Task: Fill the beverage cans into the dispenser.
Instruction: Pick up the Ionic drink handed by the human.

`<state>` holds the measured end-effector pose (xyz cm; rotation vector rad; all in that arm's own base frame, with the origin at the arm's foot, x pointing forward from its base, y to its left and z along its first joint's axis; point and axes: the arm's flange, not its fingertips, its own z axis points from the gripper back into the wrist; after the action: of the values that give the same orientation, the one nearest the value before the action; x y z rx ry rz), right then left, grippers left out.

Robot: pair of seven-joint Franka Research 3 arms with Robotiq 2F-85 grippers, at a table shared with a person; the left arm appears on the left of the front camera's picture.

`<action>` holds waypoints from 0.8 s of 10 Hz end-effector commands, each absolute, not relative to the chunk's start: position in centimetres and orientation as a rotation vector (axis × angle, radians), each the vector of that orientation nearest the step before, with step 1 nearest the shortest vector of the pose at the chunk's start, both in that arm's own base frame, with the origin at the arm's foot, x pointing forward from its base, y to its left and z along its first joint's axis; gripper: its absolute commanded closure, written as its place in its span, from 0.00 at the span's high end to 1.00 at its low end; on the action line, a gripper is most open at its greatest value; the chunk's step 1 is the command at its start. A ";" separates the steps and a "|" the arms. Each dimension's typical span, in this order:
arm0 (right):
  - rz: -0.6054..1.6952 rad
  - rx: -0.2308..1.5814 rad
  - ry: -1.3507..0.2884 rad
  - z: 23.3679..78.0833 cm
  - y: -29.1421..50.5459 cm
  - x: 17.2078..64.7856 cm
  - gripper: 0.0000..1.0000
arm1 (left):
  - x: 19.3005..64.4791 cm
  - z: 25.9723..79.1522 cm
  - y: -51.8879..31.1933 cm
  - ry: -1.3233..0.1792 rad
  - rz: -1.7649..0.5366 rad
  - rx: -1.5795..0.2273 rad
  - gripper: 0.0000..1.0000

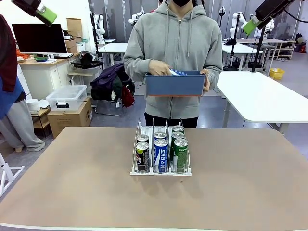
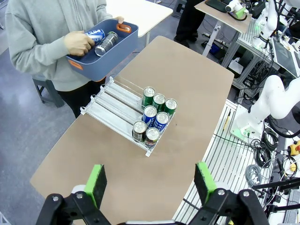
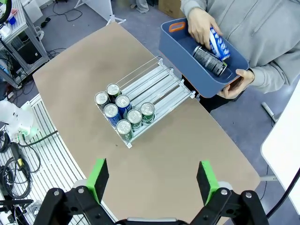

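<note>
Blue bin (image 1: 175,85) beyond brown table (image 1: 72,187)

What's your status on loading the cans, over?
Left gripper and right gripper open, high above table. Dispenser holds seven beverage cans, packed at robot-side end. Person's hand grips a blue can in the blue bin. Far lane ends free.

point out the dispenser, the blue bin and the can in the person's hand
dispenser (image 2: 115,99): left wrist view, on a bare stretch of lane
blue bin (image 1: 175,84): front view, middle of its front wall
held can (image 3: 219,44): right wrist view, on its blue side
</note>
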<state>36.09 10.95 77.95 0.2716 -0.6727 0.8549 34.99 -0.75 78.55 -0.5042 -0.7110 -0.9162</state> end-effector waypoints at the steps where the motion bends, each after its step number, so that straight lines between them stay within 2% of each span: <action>1: 0.855 0.274 -0.674 77.9 10.9 36.0 1.00 | 34.9 78.4 -0.7 -0.707 -0.923 -0.503 1.00; 8: 0.855 0.274 -0.674 77.9 10.9 36.0 1.00 | 34.9 78.4 -0.7 -0.707 -0.923 -0.503 1.00</action>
<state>36.09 10.95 77.95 0.2716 -0.6727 0.8549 34.99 -0.75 78.55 -0.5042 -0.7110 -0.9162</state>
